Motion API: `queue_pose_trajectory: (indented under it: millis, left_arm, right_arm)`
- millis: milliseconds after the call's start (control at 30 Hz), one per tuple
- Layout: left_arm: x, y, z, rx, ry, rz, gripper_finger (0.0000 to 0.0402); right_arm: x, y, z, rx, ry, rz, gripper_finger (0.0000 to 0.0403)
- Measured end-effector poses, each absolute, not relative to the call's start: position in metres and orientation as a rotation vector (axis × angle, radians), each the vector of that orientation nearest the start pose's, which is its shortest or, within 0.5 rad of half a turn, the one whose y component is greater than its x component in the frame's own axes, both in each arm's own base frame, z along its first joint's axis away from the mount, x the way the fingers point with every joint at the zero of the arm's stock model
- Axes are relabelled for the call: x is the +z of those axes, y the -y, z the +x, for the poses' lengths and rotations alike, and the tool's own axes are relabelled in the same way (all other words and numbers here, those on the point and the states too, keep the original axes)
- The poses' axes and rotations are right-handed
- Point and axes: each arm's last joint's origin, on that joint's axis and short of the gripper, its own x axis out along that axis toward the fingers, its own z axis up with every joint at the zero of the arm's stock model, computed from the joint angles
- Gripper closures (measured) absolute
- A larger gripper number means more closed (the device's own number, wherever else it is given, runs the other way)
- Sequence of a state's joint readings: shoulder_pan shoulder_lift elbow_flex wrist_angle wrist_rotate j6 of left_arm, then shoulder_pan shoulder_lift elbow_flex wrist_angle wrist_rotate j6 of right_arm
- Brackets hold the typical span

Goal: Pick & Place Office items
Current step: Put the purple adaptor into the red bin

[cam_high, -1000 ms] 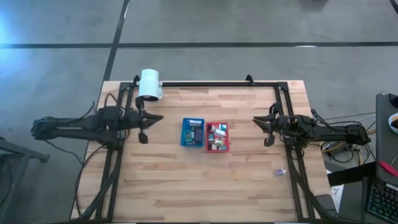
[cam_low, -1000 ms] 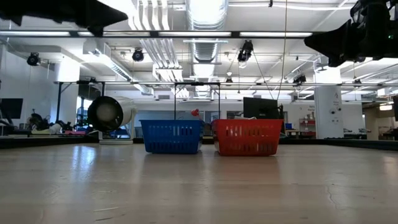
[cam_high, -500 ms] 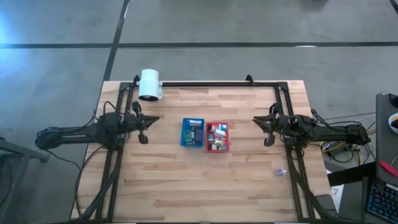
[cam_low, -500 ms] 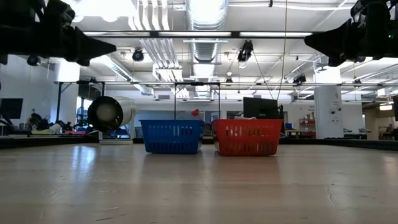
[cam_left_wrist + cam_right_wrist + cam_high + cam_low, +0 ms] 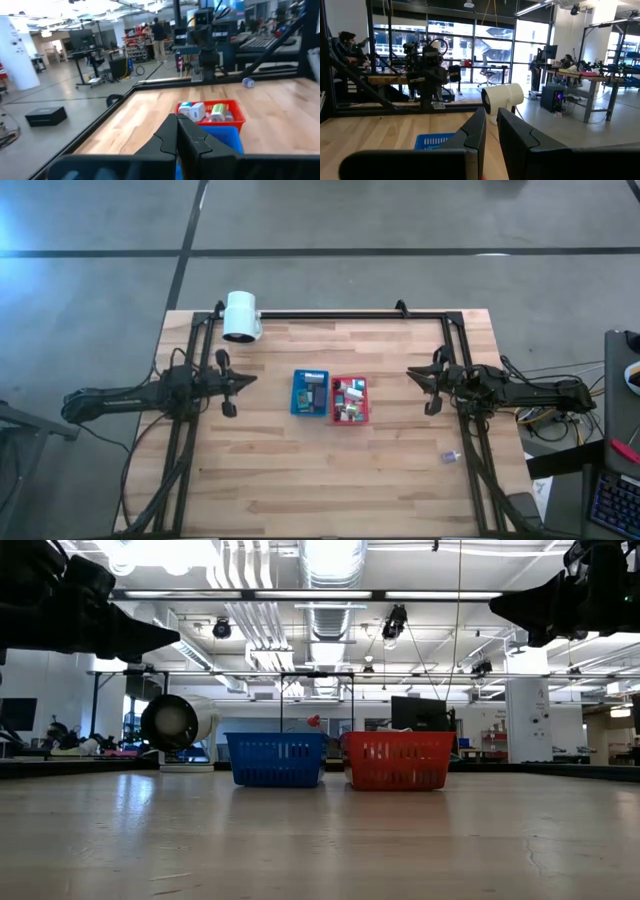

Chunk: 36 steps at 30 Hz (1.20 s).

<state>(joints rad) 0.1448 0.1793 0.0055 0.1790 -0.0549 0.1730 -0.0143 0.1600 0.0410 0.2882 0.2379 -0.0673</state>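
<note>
Room: open workshop with concrete floor, ceiling ducts and strip lights; a person (image 5: pixel 158 34) stands far back among benches.
Desk: pale wood planks (image 5: pixel 300 470) with a black frame along three edges.
Left fingers: (image 5: pixel 228 390) clenched together, nothing between them, hanging above the desk, pointed toward the trays.
Right fingers: (image 5: pixel 430 389) nearly together with a thin gap, nothing between them, above the desk on the far side of the trays.
Blue tray: (image 5: pixel 310 393) between the two pairs of fingers, nearer the left ones, apart from them.
Red tray: (image 5: pixel 350 400) touching the blue tray, on the side of the right fingers.
Office items: (image 5: pixel 347 398) small white, green and dark pieces heaped in the red tray; a few more lie in the blue tray; all well ahead of both pairs of fingers.
Stray item: (image 5: pixel 449 457) one small pale piece on the desk beside the right arm, behind its fingers.
Lamp: (image 5: pixel 241 316) white cylinder at the desk's corner, to the side of the left fingers.
Writing: none I can read.
</note>
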Motion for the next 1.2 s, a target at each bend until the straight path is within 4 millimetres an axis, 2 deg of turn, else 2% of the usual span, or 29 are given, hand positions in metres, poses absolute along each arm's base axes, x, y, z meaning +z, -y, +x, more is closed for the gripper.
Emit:
queue_pose_trajectory:
  millis: [467, 633, 733, 1033, 1200]
  left_arm:
    - [0.166, -0.016, 0.107, 0.173, -0.027, 0.147, 0.0393]
    - [0.170, -0.016, 0.107, 0.168, 0.019, 0.123, 0.0393]
    - [0.170, -0.016, 0.107, 0.165, 0.019, 0.121, 0.0393]
    - [0.169, -0.016, 0.107, 0.161, 0.004, 0.118, 0.0392]
    - [0.168, -0.016, 0.107, 0.160, -0.002, 0.115, 0.0392]
  right_arm:
    - [0.191, 0.009, 0.108, -0.263, 0.149, -0.012, 0.0360]
    - [0.216, 0.008, 0.115, -0.262, 0.089, -0.008, 0.0360]
    - [0.237, 0.005, 0.125, -0.198, -0.061, -0.013, 0.0360]
    - [0.295, -0.018, 0.166, -0.069, -0.699, -0.040, 0.0360]
    - [0.307, -0.035, 0.179, -0.076, -1.086, 0.021, 0.0360]
